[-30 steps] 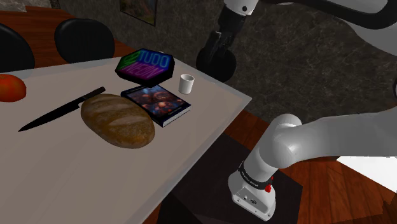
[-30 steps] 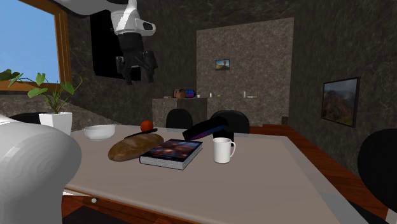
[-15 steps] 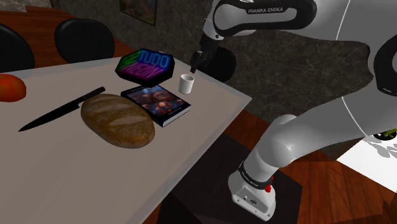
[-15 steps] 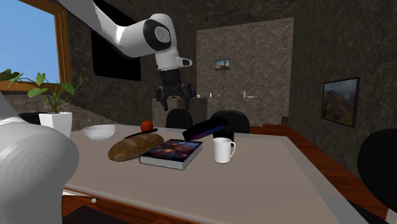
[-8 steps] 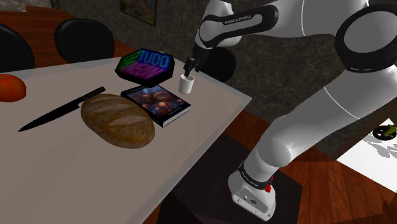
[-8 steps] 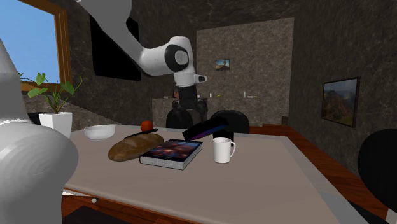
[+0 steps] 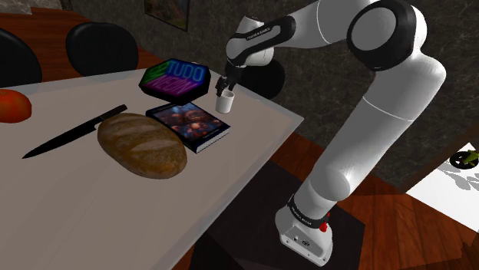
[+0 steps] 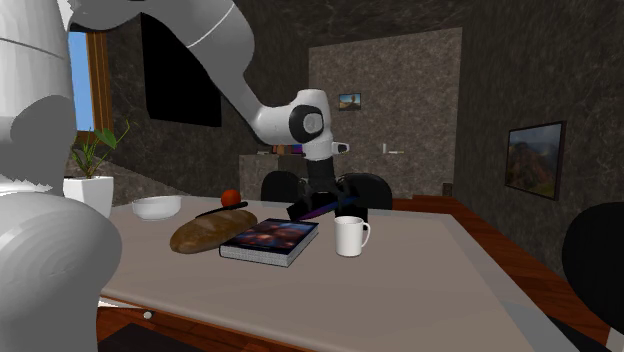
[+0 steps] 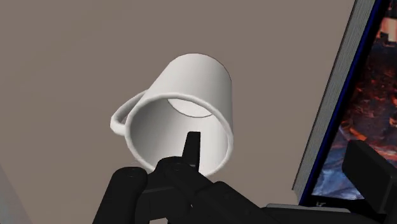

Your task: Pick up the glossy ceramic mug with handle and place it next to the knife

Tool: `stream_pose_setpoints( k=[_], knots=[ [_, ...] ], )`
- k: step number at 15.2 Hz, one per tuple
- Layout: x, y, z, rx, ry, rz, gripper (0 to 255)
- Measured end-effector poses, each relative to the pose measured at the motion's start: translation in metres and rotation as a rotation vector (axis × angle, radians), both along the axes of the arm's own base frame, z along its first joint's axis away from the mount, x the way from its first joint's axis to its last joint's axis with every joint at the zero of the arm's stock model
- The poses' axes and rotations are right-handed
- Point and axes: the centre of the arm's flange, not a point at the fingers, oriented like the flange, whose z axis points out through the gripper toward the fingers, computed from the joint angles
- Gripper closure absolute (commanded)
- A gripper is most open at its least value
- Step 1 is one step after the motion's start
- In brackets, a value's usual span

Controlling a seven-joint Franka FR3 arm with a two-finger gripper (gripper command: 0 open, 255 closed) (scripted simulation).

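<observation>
Descent almost over: the gripper (image 7: 225, 86), high above the table (image 7: 92, 215) a second ago, now hovers just over the white mug (image 7: 224, 102), fingers (image 9: 191, 145) apart, gripping nothing; the mug stands beside the book (image 7: 189, 123), well apart from the knife (image 7: 73, 132), so closing on it looks next

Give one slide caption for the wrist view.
Open gripper over an upright white mug beside a book on the table.

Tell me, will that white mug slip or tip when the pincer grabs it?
The mug looks smooth and rigid, so it may slip. It stands upright on a broad base, so probably steady. Its handle could make it hang lopsided.
</observation>
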Motion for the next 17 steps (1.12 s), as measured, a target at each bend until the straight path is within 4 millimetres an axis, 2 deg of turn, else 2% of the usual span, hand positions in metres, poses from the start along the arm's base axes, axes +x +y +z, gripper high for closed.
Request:
stream_pose_setpoints(
  k=[2, 4, 11, 17],
  knots=[
    [0.016, -0.013, -0.015, 0.001, -0.002, 0.002, 0],
    [0.024, -0.020, -0.025, 0.001, -0.003, 0.003, 0],
    [0.035, -0.025, -0.061, 0.000, -0.003, 0.004, 0],
    [0.035, -0.025, -0.063, 0.000, -0.003, 0.004, 0]
  ],
)
